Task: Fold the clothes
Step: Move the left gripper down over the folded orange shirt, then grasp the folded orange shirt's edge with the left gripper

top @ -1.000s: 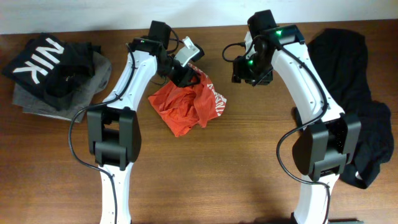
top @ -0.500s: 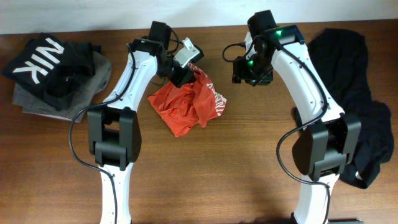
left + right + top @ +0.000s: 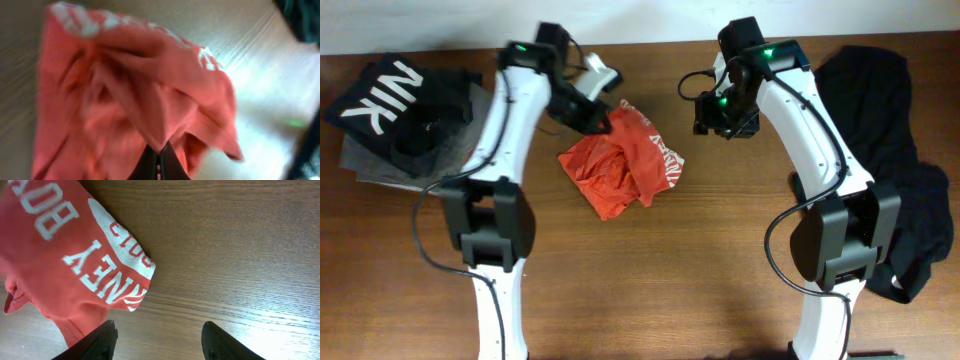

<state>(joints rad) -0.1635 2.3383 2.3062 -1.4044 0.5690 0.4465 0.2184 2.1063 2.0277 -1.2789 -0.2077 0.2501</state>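
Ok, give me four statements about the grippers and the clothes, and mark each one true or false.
1. The left gripper is shut on the red-orange T-shirt. True.
2. The T-shirt is folded flat. False: it lies crumpled.
3. The black garment lies on the table, to the right of the right gripper. True.
4. The right gripper clamps the black garment. False: it is open, above bare wood beside the T-shirt.

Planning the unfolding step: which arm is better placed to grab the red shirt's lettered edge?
Right. The right end effector hangs open just beside the lettered edge of the red shirt; the left end effector looks shut on another part of it.
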